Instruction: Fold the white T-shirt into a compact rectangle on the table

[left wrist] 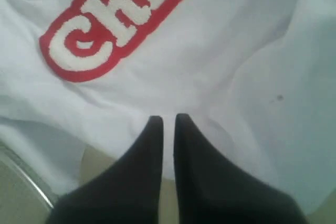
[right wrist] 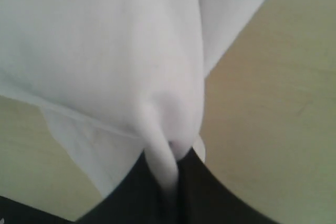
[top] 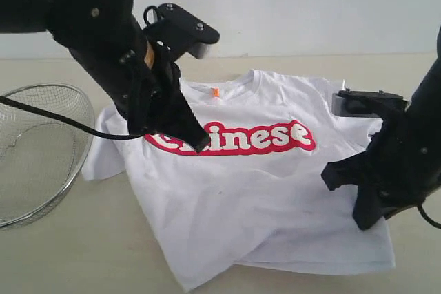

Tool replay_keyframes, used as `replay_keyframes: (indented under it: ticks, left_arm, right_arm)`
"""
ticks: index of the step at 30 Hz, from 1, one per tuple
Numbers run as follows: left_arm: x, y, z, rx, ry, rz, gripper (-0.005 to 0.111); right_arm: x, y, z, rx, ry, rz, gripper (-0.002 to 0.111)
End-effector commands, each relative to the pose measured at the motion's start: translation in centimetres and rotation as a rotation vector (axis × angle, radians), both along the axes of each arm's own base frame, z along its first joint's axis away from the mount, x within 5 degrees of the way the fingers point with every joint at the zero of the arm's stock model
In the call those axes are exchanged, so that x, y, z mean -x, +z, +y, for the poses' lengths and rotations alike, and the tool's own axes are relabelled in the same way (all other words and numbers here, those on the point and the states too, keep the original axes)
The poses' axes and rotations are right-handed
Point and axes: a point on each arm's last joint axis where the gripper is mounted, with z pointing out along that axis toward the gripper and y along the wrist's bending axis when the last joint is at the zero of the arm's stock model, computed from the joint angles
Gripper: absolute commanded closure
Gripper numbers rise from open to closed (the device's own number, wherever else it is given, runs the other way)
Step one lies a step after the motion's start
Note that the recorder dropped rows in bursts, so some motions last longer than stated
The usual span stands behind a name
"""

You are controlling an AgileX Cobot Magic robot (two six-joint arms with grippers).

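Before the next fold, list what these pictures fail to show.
- Exterior view: the left gripper covers the start of the red print on the white T-shirt.
- Left wrist view: the top edge cuts the print short.
- Right wrist view: blurred; how many layers the right gripper pinches cannot be told.
- Exterior view: the right arm partly hides a sleeve.
- Exterior view: the left edge cuts off the wire basket.

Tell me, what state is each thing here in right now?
white T-shirt, print up, spread rumpled on the table, not yet folded.
left gripper, shut with nothing in it, over the shirt near its print.
right gripper, shut on the shirt's cloth.
wire basket, upright, nothing visible inside.
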Motion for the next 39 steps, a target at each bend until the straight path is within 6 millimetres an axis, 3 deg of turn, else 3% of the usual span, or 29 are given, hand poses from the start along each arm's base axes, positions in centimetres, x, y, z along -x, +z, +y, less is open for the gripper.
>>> replay_keyframes:
  ticks: [1,8,15,17,22,25,30,39]
  left_arm:
    - [1.3,2.4,0.8,0.046,0.028,0.009,0.102]
    - [2.6,3.6,1.5,0.077,0.047,0.046,0.102]
    - [3.9,2.9,1.9,0.119,0.036,0.091,0.102]
    - [4.0,2.6,2.0,0.112,0.037,0.099,0.102]
    - [4.2,2.2,2.1,0.105,0.039,0.112,0.102]
    - [4.2,2.2,2.1,0.109,0.039,0.108,0.102]
    - [4.2,2.2,2.1,0.108,0.038,0.107,0.102]
    - [4.0,2.2,2.1,0.104,0.027,0.091,0.102]
  right_arm:
    - [1.7,0.6,-1.1,0.099,-0.009,0.081,0.108]
    - [4.1,-0.1,-1.8,0.154,0.004,0.18,0.108]
    - [5.2,-1.3,-1.9,0.152,0.05,0.213,0.105]
    - [5.5,-1.6,-1.9,0.14,0.064,0.218,0.094]
    - [5.9,-1.5,-1.2,0.07,0.091,0.252,0.051]
    - [5.9,-1.5,-1.1,0.059,0.092,0.258,0.042]
    - [5.1,-1.3,-1.3,0.084,0.063,0.187,0.053]
    - [1.3,1.4,-2.7,0.272,-0.069,-0.044,0.109]
